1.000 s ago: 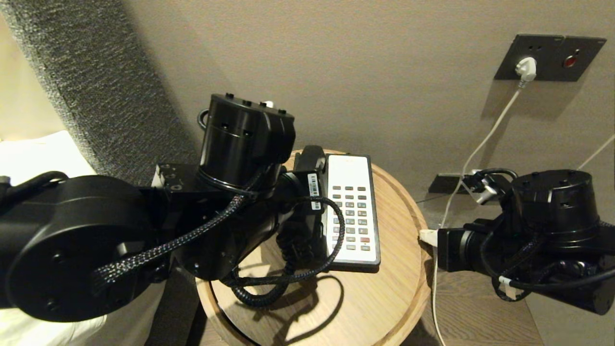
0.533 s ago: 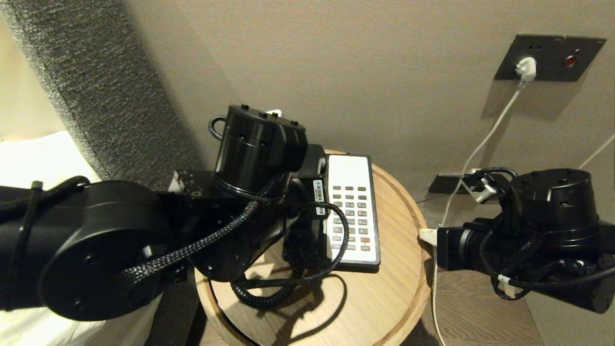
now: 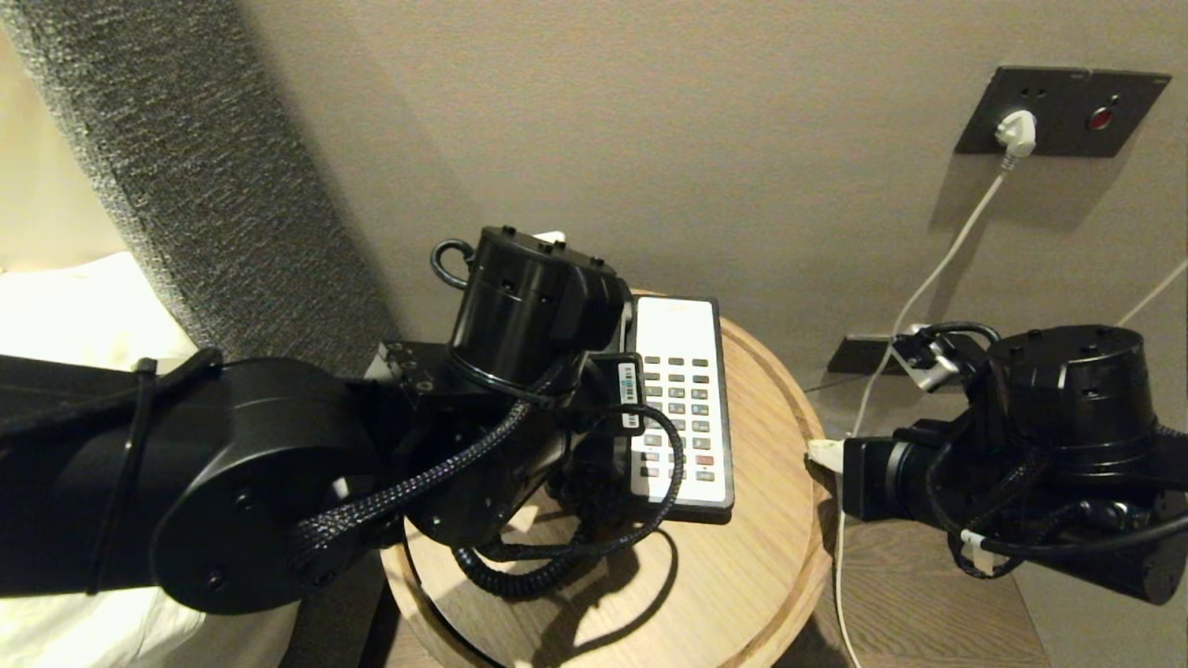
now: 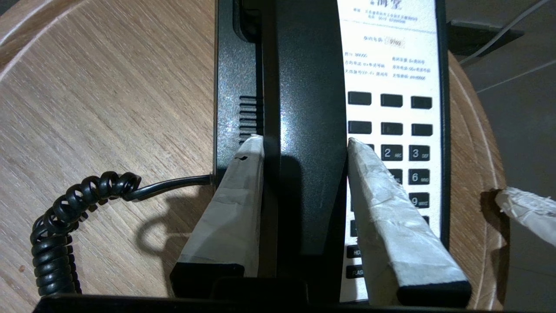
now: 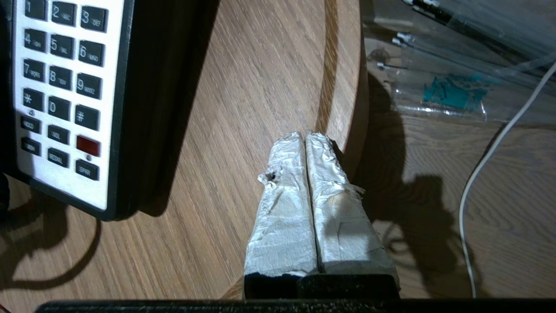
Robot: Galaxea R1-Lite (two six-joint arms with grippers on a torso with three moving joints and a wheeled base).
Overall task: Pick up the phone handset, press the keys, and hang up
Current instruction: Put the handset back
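Wooden round table [image 3: 742,557] beside beige wall [image 3: 650,139].

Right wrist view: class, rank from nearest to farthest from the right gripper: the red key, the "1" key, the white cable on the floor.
From the right gripper:
1. Red key, keypad's near end.
2. "1" key, keypad's far end.
3. White cable, on the floor beside the table.
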